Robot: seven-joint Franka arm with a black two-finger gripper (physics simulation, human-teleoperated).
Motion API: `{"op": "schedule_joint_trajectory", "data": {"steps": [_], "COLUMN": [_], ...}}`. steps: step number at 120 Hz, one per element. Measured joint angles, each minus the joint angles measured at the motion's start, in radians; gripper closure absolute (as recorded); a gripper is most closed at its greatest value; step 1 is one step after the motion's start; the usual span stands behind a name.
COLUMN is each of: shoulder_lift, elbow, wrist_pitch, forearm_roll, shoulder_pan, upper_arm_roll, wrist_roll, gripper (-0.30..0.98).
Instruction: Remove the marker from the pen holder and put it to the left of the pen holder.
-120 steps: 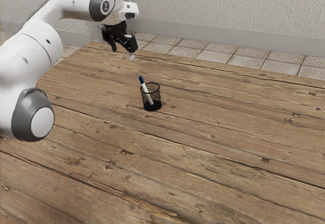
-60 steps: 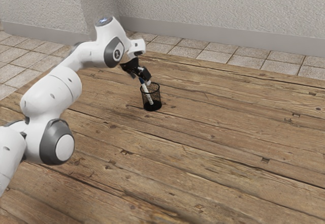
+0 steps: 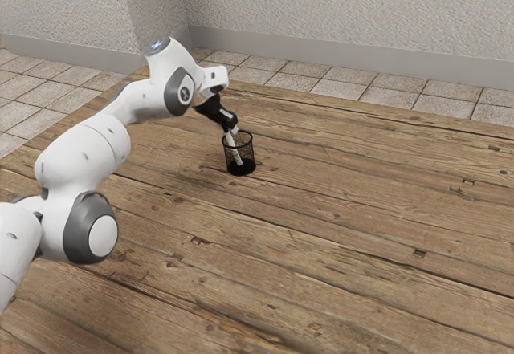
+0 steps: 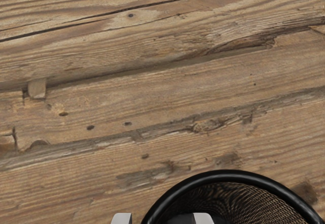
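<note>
My gripper [image 3: 230,129] is at the upper end of the marker [image 3: 237,152], its fingers drawn together on it. The marker's white body leans inside the black mesh pen holder [image 3: 251,155], and its blue end is hidden by the gripper. In the wrist view the tips of my gripper [image 4: 162,219] stand a short gap apart, beside the curved rim of the pen holder [image 4: 228,174]. The pen holder stands upright on the table.
The wooden table [image 3: 345,209] extends around the pen holder on all sides. My arm comes in from the exterior view's left. The table's far edge lies behind the gripper, with floor tiles and a wall beyond.
My hand came down from above and behind to the marker's upper end. Over the last half second the fingers have closed together. The marker and pen holder look unmoved.
</note>
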Motion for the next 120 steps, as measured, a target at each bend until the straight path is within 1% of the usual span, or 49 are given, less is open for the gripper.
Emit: {"op": "schedule_joint_trajectory", "data": {"steps": [9, 22, 30, 43, 50, 58, 72, 88, 103, 120], "shoulder_lift": [-0.016, -0.09, -0.164, -0.342, -0.398, -0.429, -0.437, -0.414, -0.353, -0.263], "elbow": [-0.022, -0.096, -0.146, -0.249, -0.265, -0.271, -0.275, -0.276, -0.271, -0.219], "wrist_pitch": [0.001, -0.013, -0.028, -0.073, -0.113, -0.168, -0.287, -0.434, -0.555, -0.62], "forearm_roll": [-0.003, 0.001, 0.012, 0.036, 0.042, 0.048, 0.086, 0.12, 0.151, 0.166], "shoulder_pan": [-0.004, -0.005, -0.004, -0.005, -0.003, 0.001, 0.022, 0.064, 0.078, 0.085], "upper_arm_roll": [0.001, 0.007, 0.012, 0.014, 0.015, 0.017, 0.022, 0.049, 0.068, 0.07], "wrist_roll": [0.006, 0.012, 0.014, 0.015, 0.017, 0.019, 0.021, 0.024, 0.022, 0.017], "gripper": [0.67, 0.71, 0.73, 0.75, 0.75, 0.75, 0.75, 0.76, 0.76, 0.76]}}
